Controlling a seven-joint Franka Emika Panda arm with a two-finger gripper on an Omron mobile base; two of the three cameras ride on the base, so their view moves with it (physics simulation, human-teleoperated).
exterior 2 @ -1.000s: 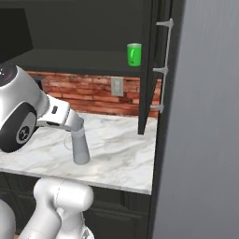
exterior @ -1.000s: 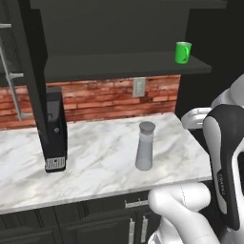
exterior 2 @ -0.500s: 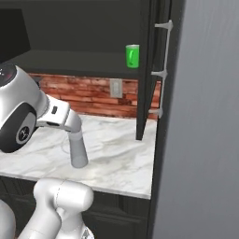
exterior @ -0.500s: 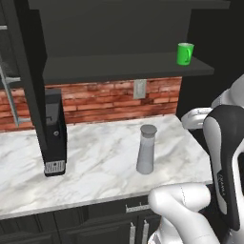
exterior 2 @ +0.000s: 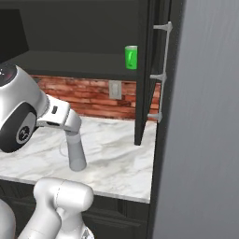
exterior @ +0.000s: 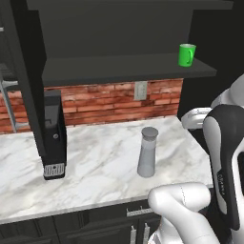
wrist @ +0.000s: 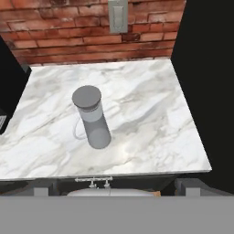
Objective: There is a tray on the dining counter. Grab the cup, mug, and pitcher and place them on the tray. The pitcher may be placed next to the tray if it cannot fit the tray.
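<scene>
My pincer, spread wide and holding nothing, looks down on the pitcher (wrist: 92,118) standing upright ahead of it on the marble desk (wrist: 151,114), free for grabbing.

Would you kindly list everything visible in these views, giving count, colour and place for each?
Tall slim grey pitcher with darker round lid: one, grey, upright on the marble counter, near its front right part.
Small bright green mug with loop handle: one, green, on the dark shelf, right end, above the counter.
Black coffee machine: one, black, on the counter at the left.
White grey-veined marble counter: one, white and grey, backed by red brick.
Red brick wall: one, red, behind the counter.
Wall socket plate: one, pale grey, on the brick.
Dark shelf: one, black, above the counter.
Dark cabinet drawers: dark, below the counter.
Tall grey panel beside dark cabinet door with bar handle: one, grey, at the right.
Robot arm: one, white with dark joints; pincer open.
</scene>
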